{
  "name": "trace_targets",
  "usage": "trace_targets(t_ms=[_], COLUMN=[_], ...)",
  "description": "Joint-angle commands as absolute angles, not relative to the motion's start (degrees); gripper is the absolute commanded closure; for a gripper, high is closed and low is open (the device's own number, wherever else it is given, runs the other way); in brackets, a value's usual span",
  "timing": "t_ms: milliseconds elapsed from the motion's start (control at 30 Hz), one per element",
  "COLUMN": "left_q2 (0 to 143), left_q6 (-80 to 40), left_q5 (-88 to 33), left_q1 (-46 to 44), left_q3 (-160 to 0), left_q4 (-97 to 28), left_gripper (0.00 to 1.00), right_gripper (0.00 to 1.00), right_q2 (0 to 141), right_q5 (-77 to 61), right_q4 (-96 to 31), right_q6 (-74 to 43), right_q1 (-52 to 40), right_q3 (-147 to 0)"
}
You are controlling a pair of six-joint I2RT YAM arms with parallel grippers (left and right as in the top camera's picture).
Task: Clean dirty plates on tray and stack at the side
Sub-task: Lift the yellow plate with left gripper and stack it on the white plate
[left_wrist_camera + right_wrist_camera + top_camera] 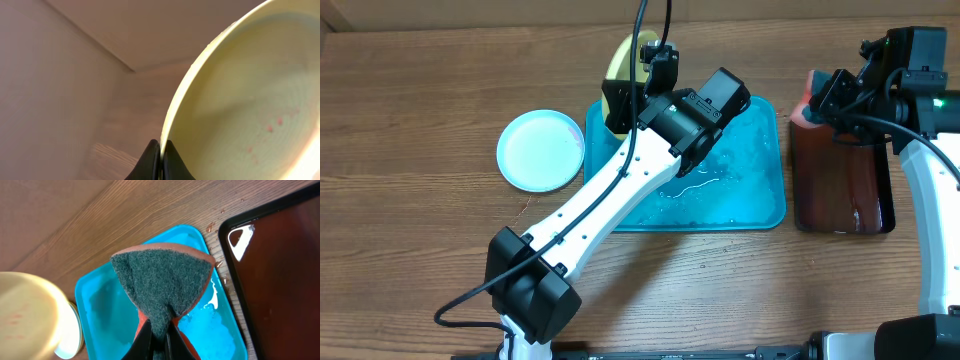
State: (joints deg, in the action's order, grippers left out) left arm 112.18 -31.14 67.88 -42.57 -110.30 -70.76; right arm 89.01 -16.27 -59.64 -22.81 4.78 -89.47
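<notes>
My left gripper (618, 98) is shut on the rim of a pale yellow-green plate (626, 58) and holds it tilted on edge above the far left corner of the turquoise tray (760, 205). In the left wrist view the fingers (161, 150) pinch the plate's rim (240, 100); faint red specks show on its face. A light blue plate (540, 150) lies flat on the table left of the tray. My right gripper (818, 104) is shut on an orange-and-green sponge (160, 277) to the right of the tray. The wet tray (100, 305) holds no plate. A third plate is not clearly seen.
A dark red-brown tray (840, 185) with black edges lies right of the turquoise tray, under my right arm. The left arm's white links cross the tray's near left part. Water and foam streaks lie on the turquoise tray's floor.
</notes>
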Motion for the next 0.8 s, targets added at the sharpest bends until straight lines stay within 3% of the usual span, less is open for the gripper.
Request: trace_targets(t_ms=[0,200,433,600,767], left_q2=[110.21,110.04,109.14,109.3,109.38], left_q6=[-29.52,-25.43,-14.04,-9.13,-7.6], left_q5=[52.38,29.12,5.78,-1.98,-2.17], left_q1=[-39.81,-28.25,-12.51,-3.27,1.65], left_q3=[-110.72,-110.72,-110.72,-110.72,-108.44], left_q4=[-71.48,-75.53,-75.68,-75.96,-74.17], left_gripper=[0.96,0.96,0.95,0.95,0.96], right_gripper=[0.96,0.96,0.96,0.96,0.95], right_q2=[88.84,88.84,89.54,91.48,95.96], right_q5=[-16.12,-13.23,4.58,10.96,10.96], right_q4=[-59.57,-60.29,-64.34,-64.79,-62.3], right_q6=[-22.46,-22.41,-22.44,-20.01,-15.55], right_q1=[4.69,4.69,4.69,4.69,4.71], right_q3=[-89.67,-89.67,-89.6,-86.96,-83.46])
